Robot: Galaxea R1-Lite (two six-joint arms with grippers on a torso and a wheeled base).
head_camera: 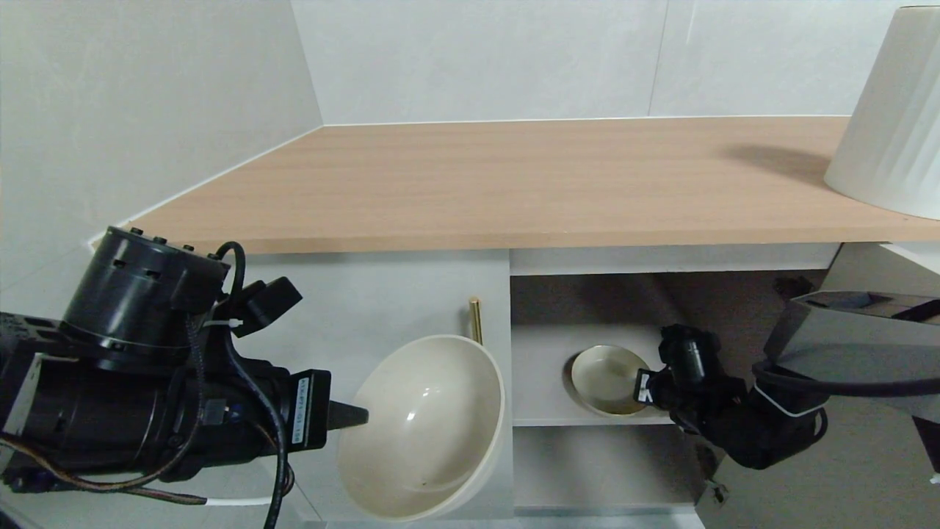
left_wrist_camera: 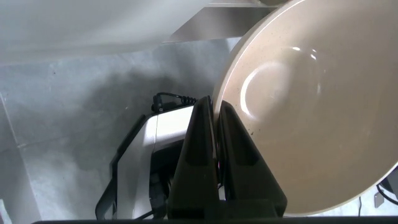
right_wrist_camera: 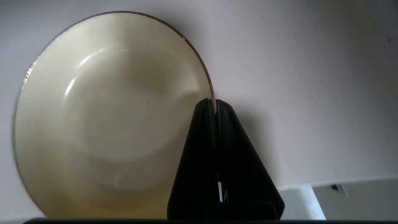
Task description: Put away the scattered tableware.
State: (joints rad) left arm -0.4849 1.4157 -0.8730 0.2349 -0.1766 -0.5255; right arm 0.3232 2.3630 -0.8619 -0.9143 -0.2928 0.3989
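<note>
Large bowl [head_camera: 422, 426] cream, tilted on edge, in front of white cabinet door [head_camera: 382, 308], below wooden surface [head_camera: 514, 184]. Left gripper [head_camera: 352, 416] jaws pinching bowl rim. Small plate [head_camera: 606, 378] at shelf [head_camera: 540, 375] inside open compartment; right gripper [head_camera: 645, 387] jaws pinching plate rim. Lampshade [head_camera: 892, 117] on surface, right end.

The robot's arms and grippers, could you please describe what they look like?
The left arm is black, with a drum-shaped joint, looped black cables, a white cable tie and a white label. The right arm is black below a grey casing, with a white band. The left gripper and right gripper have black wedge-shaped fingers.
</note>
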